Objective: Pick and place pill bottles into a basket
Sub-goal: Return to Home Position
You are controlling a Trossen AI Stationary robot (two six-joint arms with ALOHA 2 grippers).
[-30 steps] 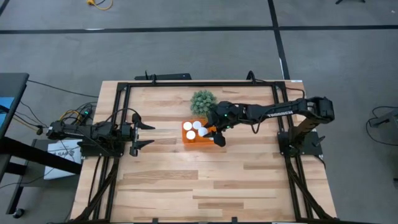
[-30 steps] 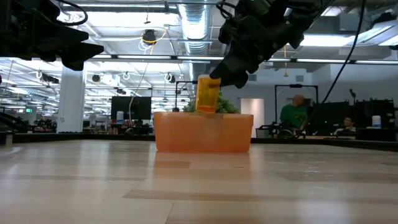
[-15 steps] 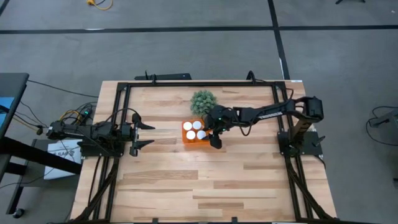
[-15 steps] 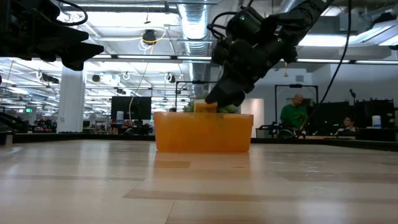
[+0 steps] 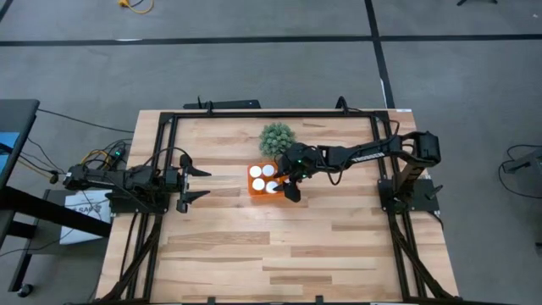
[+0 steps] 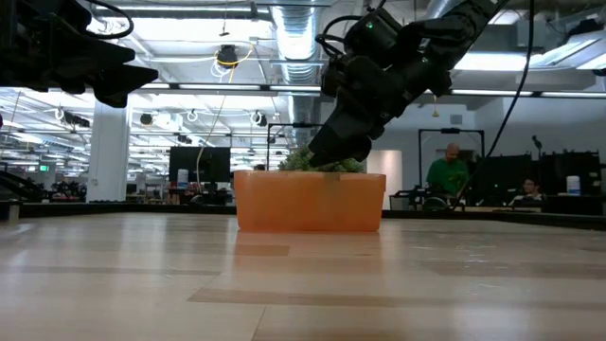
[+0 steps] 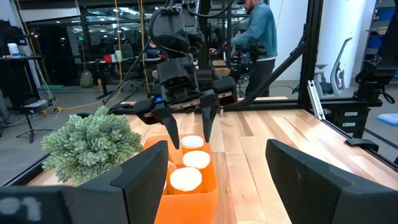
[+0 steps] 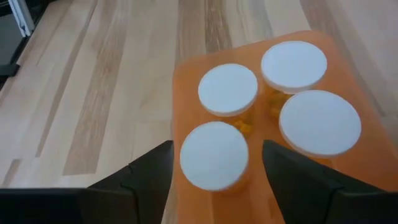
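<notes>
**R gripper** [image 7: 188, 129]: hanging low over basket [image 6: 308, 204], fingers spread either side of one cap, gripping nothing.
**Pill bottles** [image 8: 227, 89]: four white caps showing, all inside basket.
**L gripper** [image 5: 201, 184]: waiting open at table's left edge.
**Step:** you're heading home, so you're wanting a straight lift clear of caps and rim before swinging. Plant [image 5: 276, 137] is sitting just beside.

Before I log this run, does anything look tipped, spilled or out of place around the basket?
Nothing stands out. Four pill bottles stand upright in the basket, white caps up, none on the table. The right gripper hangs open just above them; the left gripper waits open at the left edge.
</notes>
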